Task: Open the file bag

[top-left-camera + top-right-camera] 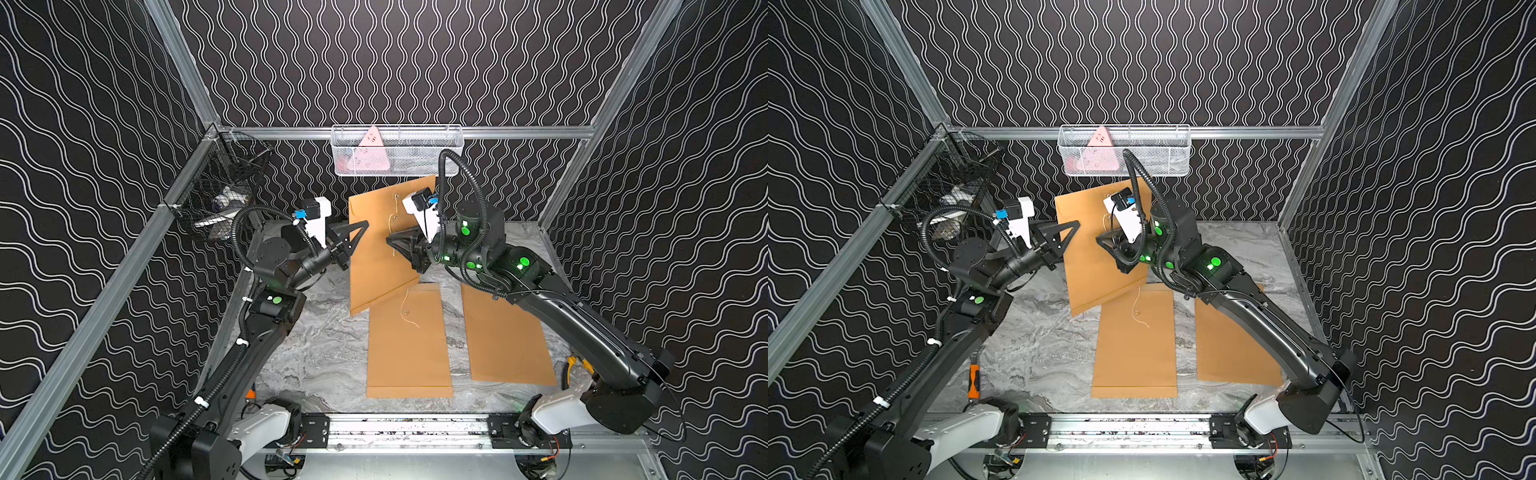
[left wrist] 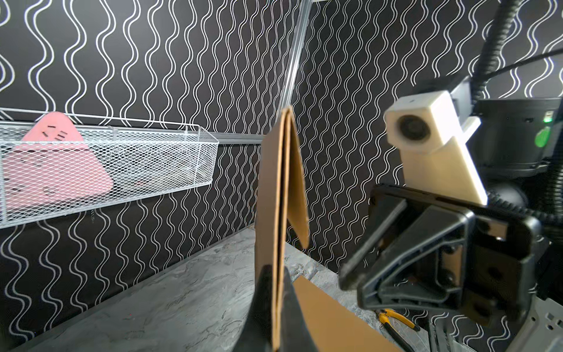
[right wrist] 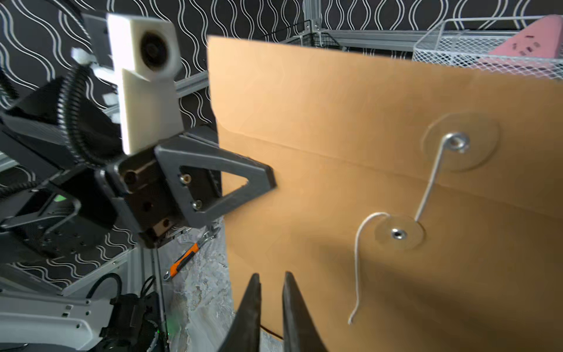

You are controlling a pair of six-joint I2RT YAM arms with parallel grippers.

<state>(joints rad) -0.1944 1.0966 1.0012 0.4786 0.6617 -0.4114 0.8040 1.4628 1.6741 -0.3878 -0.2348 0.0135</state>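
Left wrist view showed the left claw (image 2: 277, 269) clenched on the edge of the file bag (image 2: 268, 198), which stood upright at frame centre. Right wrist view showed the right claw (image 3: 271, 275) slightly parted and empty at lower centre, before the bag's face, with the string (image 3: 358, 243) dangling at its right.

Black wavy-patterned walls (image 1: 415, 62), grey marble tabletop (image 1: 324, 353)

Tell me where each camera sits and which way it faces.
Top views: high at the front, looking down on table, both arms, upright file bag.
Left wrist: left arm, facing the bag's edge clamped in its jaws; right arm opposite.
Right wrist: right arm, facing the bag's string side; own jaws apart, empty.
Shared: bag, white basket.
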